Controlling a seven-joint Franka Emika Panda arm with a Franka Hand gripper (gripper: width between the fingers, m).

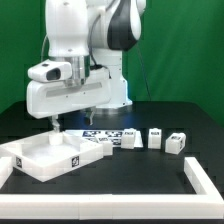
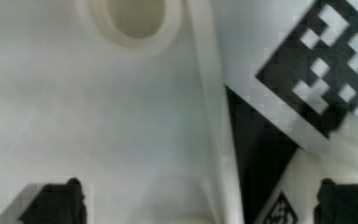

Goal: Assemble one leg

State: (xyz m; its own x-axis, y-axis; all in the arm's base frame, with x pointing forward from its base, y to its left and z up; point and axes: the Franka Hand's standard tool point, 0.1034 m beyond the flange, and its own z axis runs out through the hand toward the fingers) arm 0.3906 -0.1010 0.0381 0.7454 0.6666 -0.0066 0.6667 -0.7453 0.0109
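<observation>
Four small white legs with black-and-white tags stand in a row on the black table: one [image 1: 128, 137], a second [image 1: 155, 137], a third and a fourth. My gripper [image 1: 55, 122] is far from most of them, at the exterior view's left. It is low over the far edge of the large flat white panel [image 1: 45, 157]. In the wrist view the gripper [image 2: 197, 205] is open and holds nothing. Its dark fingertips [image 2: 51, 203] stand wide apart on either side of the panel's raised rim [image 2: 211, 140]. A round hole [image 2: 137, 15] in the panel shows close up. Part of a leg shows in the wrist view.
The marker board [image 1: 98, 133] lies flat between the panel and the legs. A tagged white surface [image 2: 332, 65] shows beyond a strip of black table in the wrist view. A low white frame [image 1: 203, 183] borders the table's front and the exterior view's right.
</observation>
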